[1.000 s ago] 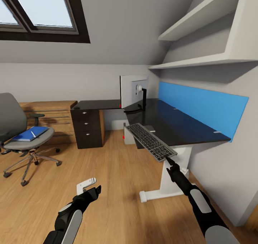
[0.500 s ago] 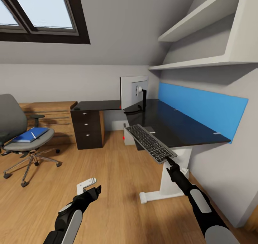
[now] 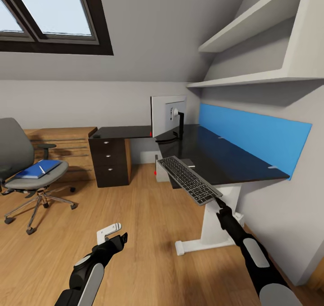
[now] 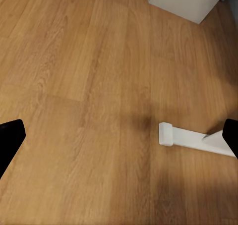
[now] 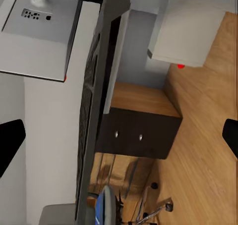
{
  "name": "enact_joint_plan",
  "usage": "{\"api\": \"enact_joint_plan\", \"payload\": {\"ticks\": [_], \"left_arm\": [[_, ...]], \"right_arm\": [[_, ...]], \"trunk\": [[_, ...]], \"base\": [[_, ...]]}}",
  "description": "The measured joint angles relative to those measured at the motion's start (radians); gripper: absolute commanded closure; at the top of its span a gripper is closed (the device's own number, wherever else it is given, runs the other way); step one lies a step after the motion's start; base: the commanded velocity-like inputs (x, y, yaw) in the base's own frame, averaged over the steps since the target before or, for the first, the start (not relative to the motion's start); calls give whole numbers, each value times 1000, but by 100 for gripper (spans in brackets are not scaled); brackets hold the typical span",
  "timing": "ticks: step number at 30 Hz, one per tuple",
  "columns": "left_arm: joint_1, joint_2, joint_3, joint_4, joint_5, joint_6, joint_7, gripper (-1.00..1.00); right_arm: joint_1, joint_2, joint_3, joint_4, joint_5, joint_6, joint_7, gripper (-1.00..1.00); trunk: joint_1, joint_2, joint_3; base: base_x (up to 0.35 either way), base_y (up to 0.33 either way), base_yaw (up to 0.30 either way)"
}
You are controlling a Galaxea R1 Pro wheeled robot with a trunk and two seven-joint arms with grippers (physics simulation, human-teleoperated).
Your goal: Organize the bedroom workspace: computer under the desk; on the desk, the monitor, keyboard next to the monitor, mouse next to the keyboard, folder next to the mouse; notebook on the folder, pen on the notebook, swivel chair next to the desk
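Keyboard [image 3: 189,179] hangs tilted over the near edge of the desk [image 3: 216,155], its end between the wide-open right gripper [image 3: 217,201] jaws, likely so it can be slid in toward the monitor [image 3: 168,114]. Folder [image 3: 38,168] with a white pen [image 3: 42,167] lies on the swivel chair [image 3: 27,166], well apart. Left gripper [image 3: 109,233] hovers over the floor [image 4: 99,86], jaws spread.

No readable text is showing anywhere; the legends on the slim silver-grey keyboard with black keys [image 3: 189,179] are appearing too small to read.
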Motion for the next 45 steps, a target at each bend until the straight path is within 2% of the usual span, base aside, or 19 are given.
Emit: {"api": "enact_joint_plan", "payload": {"ticks": [15,24,31,45], "left_arm": [[0,0,0,0,0,0,0,-100],[0,0,0,0,0,0,0,-100],[0,0,0,0,0,0,0,-100],[0,0,-1,0,0,0,4,-100]], "right_arm": [[0,4,-13,0,0,-9,-39,-100],[0,30,-11,0,3,-54,-94,-100],[0,34,-9,0,1,-66,-107,-100],[0,34,-8,0,2,-67,-108,-100]], "trunk": [[0,0,0],[0,0,0],[0,0,0],[-54,98,44]], "base": [[0,0,0],[0,0,0],[0,0,0],[0,0,0]]}}
